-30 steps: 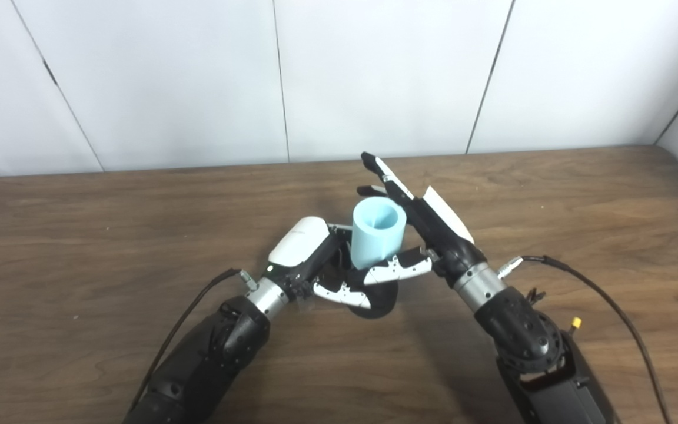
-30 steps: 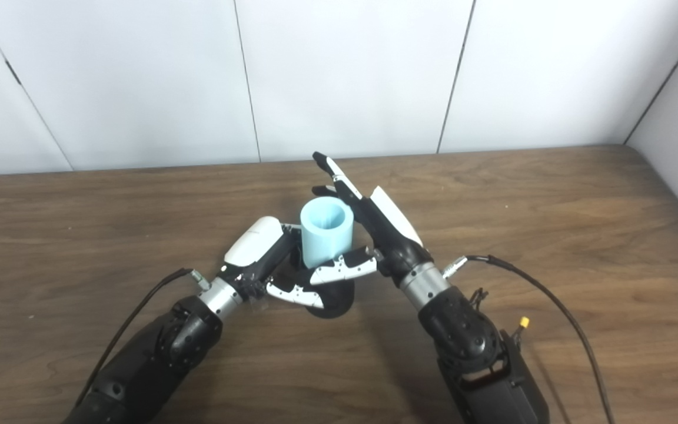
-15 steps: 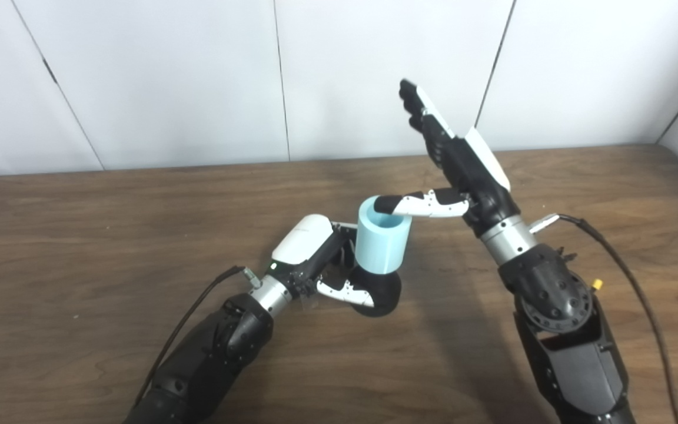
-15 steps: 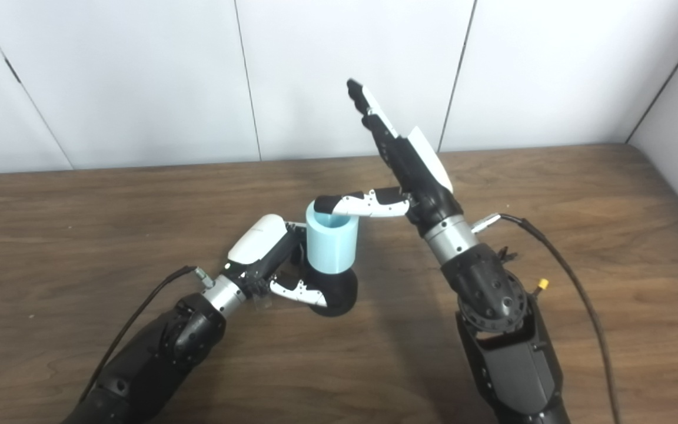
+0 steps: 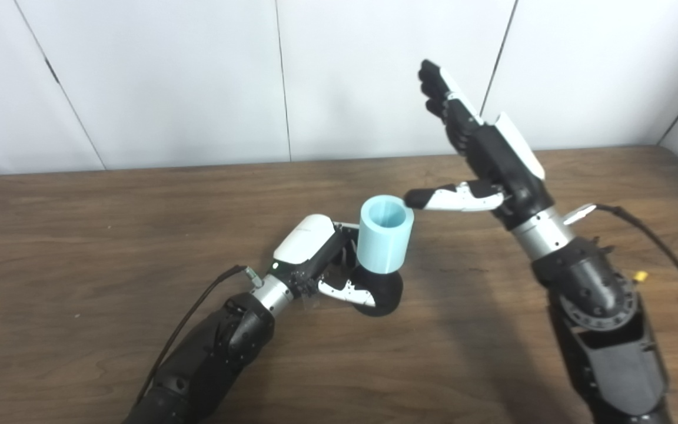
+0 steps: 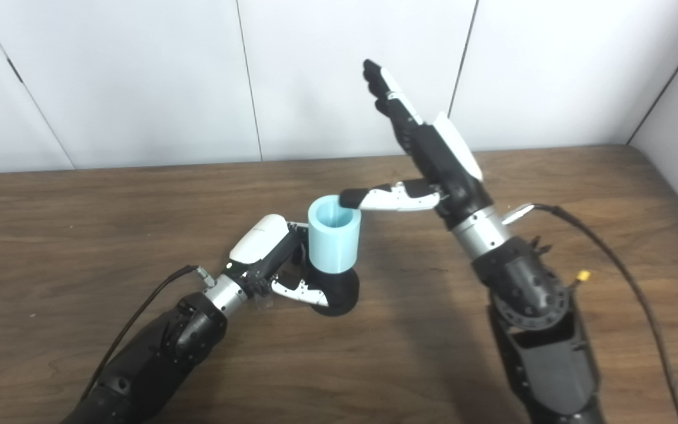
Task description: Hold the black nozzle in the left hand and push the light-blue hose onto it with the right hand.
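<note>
Looking through the left eye view first: the left hand lay low on the wooden table, its fingers and thumb wrapped around the black nozzle, which stood with its rounded base on the tabletop. The light-blue hose, a short open-topped tube, sat upright on the nozzle, its lower end over the black part and its open mouth facing up. The white back of the left hand was just beside the hose on its left. The right hand was raised above and to the right of the hose, fingers stretched straight up in front of the white wall panels and spread from the thumb; it grasped nothing. Its thumb pointed left, the dark tip ending just beside the hose rim; contact could not be judged there. A black cable ran from the right wrist across the table.

Right eye view: same arrangement. The left hand was clamped on the nozzle, thumb across its front. The hose stood upright on the nozzle, near the middle of the table. The right hand was held open above, palm edge toward the camera, thumb tip overlapping the right side of the hose rim from this angle. A second cable trailed from the left wrist.
</note>
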Motion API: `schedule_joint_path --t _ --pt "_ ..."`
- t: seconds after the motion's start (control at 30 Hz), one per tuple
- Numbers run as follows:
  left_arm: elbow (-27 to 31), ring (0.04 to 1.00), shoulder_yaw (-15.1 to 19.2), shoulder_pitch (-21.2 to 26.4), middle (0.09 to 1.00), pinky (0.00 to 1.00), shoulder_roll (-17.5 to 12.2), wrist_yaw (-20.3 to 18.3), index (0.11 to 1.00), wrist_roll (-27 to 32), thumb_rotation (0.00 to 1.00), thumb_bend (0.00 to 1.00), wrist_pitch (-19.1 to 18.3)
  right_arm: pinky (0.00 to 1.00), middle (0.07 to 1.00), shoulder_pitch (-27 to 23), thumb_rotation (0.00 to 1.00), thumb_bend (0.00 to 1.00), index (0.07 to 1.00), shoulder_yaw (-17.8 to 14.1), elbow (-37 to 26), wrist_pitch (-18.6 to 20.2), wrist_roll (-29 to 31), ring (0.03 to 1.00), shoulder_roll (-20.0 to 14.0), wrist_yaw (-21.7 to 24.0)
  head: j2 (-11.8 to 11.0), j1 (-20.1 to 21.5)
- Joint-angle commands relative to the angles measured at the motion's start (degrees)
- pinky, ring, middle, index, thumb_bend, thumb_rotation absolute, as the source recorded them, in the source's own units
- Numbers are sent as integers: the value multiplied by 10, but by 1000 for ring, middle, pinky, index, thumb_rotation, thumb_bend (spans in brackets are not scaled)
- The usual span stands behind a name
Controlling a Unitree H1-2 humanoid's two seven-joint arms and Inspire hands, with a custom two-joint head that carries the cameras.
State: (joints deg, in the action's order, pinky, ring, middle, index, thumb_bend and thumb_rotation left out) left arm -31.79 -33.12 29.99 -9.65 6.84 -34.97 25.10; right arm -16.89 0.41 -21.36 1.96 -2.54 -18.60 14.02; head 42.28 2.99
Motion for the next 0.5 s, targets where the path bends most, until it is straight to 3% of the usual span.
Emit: schedule_joint_path --t 0.0,0.07,0.1,0.13,0.17,0.27,0.47 --pt "-58 381 -25 -58 465 322 -8 -19 509 -37 0 501 -19 856 932 0 528 934 912 -5 16 -92 1 935 -32 12 1 1" --pt "-56 382 -26 -58 466 326 -9 -24 510 -36 0 501 -22 801 896 7 652 852 880 -2 37 -154 -20 882 -48 13 1 1" --pt "-54 382 -25 -59 468 327 -8 -29 510 -34 0 501 -26 796 897 12 708 827 882 1 38 -174 -44 877 -59 14 0 0" --pt "-53 383 -25 -59 477 330 -8 -32 510 -33 0 501 -28 804 914 16 830 782 901 5 36 -187 -68 884 -67 16 0 0" --pt "-53 384 -25 -59 478 330 -8 -33 510 -32 0 501 -28 806 916 19 847 777 904 7 34 -195 -85 885 -73 16 0 0" --pt "-57 387 -25 -58 474 335 -8 -27 507 -32 0 502 -22 844 940 29 923 740 925 18 12 -197 -123 916 -88 29 -1 0" --pt "-51 387 -24 -58 475 336 -10 -33 507 -31 0 502 -30 832 929 34 923 722 907 36 -18 -168 -156 904 -96 56 -1 0"
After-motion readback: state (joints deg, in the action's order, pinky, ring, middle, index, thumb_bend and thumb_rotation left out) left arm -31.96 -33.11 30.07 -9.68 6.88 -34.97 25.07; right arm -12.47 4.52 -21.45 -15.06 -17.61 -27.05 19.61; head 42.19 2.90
